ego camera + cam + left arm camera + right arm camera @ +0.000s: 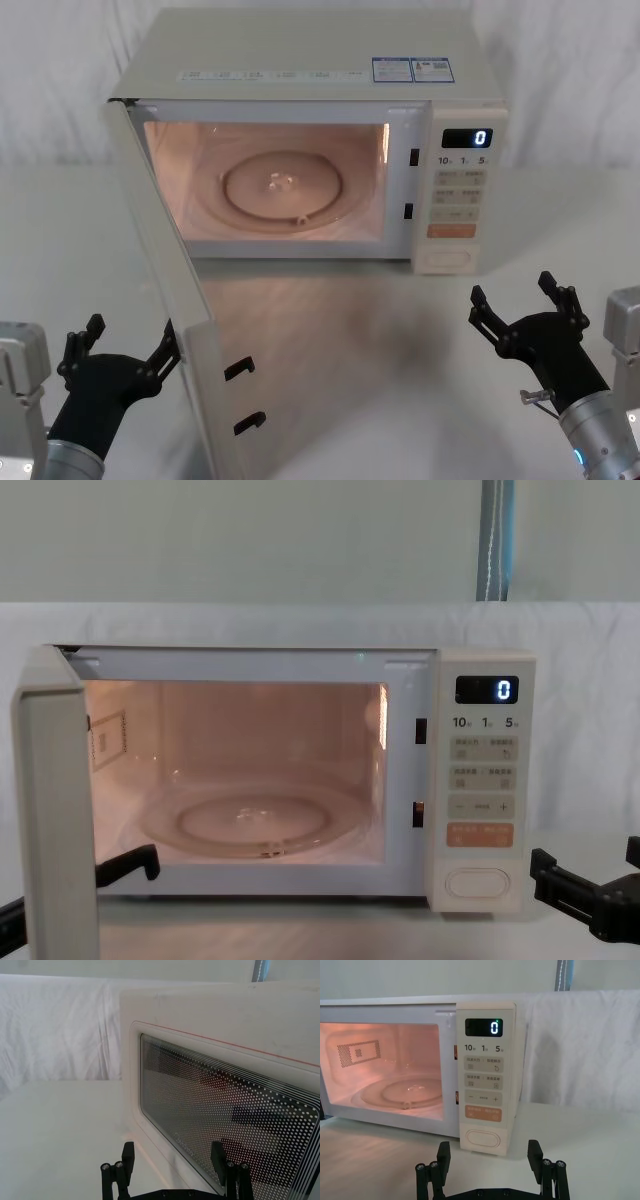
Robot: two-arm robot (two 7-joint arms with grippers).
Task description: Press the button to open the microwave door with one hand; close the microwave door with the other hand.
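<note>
The microwave door point(175, 290) stands swung wide open to the left, its free edge toward me. The dotted dark window of the microwave door point(225, 1110) is right in front of my left gripper point(173, 1155). That left gripper point(130, 345) hovers open at the lower left, with one fingertip close to the door's outer face. The button point(448, 259) is the wide oval key at the bottom of the keypad strip. My right gripper point(513, 292) is open, a short way back from the button point(482, 1138) and apart from it. The right wrist view has the right gripper point(489, 1152) level with the button.
The lit cavity holds a glass turntable point(283, 189). Two black latch hooks point(240, 368) stick out of the door's inner face. The display point(487, 689) reads 0, and an orange key point(479, 834) sits above the button. A white table point(380, 380) lies in front, with white cloth behind.
</note>
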